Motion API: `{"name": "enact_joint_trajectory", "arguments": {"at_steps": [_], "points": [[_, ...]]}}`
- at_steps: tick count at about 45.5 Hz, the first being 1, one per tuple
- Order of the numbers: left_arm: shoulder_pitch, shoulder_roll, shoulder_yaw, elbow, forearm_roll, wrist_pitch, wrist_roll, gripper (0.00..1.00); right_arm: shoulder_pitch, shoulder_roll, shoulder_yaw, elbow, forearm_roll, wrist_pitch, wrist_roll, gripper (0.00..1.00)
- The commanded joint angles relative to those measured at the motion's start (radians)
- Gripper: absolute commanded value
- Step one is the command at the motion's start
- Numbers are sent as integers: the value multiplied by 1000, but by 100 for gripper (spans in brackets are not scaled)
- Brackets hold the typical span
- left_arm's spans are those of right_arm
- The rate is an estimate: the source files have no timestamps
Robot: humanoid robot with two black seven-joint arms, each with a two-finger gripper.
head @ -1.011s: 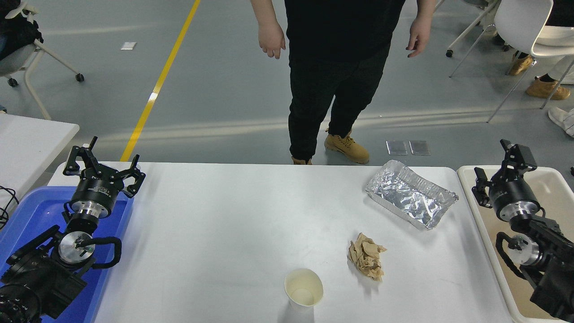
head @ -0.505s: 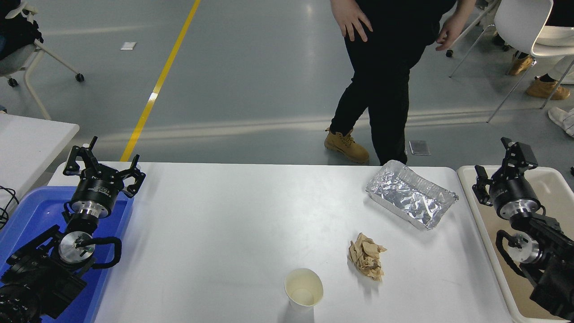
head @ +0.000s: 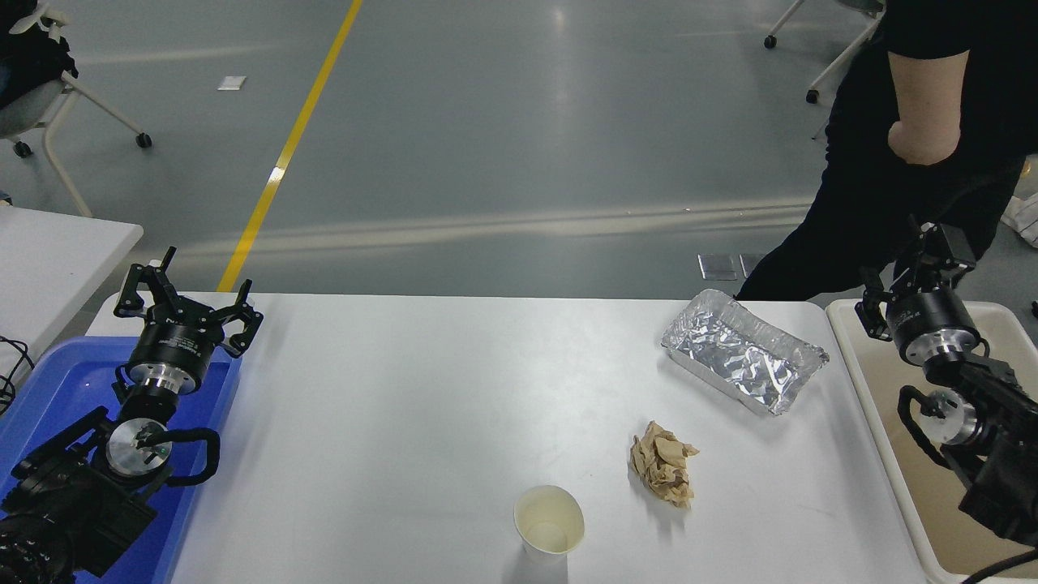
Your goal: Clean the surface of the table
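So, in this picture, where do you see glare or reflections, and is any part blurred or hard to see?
Head view: the glossy grey floor carries bright streaks of reflected light; the crinkled silver foil tray glints strongly; the glossy white tabletop has only a soft sheen. The crumpled brown paper and the white paper cup are sharp. The right claw is hard to read against the person's black clothes.

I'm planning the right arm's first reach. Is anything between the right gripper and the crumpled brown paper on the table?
Nothing visible blocks it. The right gripper hovers over the beige bin at the table surface edge. The foil tray sits farther back than the crumpled brown paper, beside a direct path, and the paper cup lies beyond.
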Motion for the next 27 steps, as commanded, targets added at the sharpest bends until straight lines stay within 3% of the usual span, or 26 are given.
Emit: {"name": "enact_joint_trajectory", "arguments": {"at_steps": [1, 18, 27], "points": [[0, 0, 0, -1, 0, 0, 0, 100, 125, -106, -257, 26, -1, 67, -23, 98], [0, 0, 0, 0, 0, 0, 0, 100, 493, -309, -794, 227, -19, 318, -64, 99], [0, 0, 0, -1, 0, 0, 0, 100, 605, -295, -843, 230, -255, 435, -61, 99]]}}
